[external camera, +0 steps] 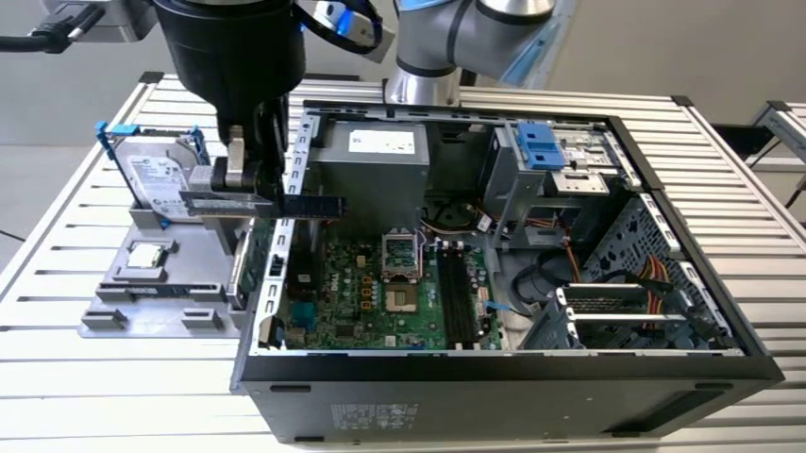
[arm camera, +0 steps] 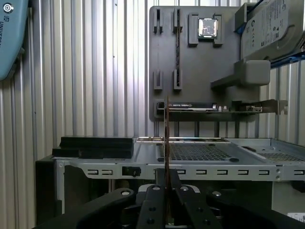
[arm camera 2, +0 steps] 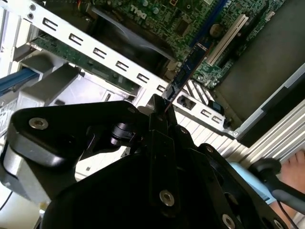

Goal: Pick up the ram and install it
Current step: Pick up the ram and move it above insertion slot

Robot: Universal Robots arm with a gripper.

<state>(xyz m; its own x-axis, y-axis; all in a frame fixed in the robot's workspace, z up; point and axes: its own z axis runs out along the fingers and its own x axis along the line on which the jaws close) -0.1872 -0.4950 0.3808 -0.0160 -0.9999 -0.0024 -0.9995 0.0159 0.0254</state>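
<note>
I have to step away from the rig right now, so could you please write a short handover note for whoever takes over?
Gripper: shut on the ram, held on edge.
Position: in the air over the side wall of the computer case on the exterior view's left, between the grey parts holder and the motherboard.
Done: ram picked up.
Left: ram not yet seated in the motherboard.
</note>
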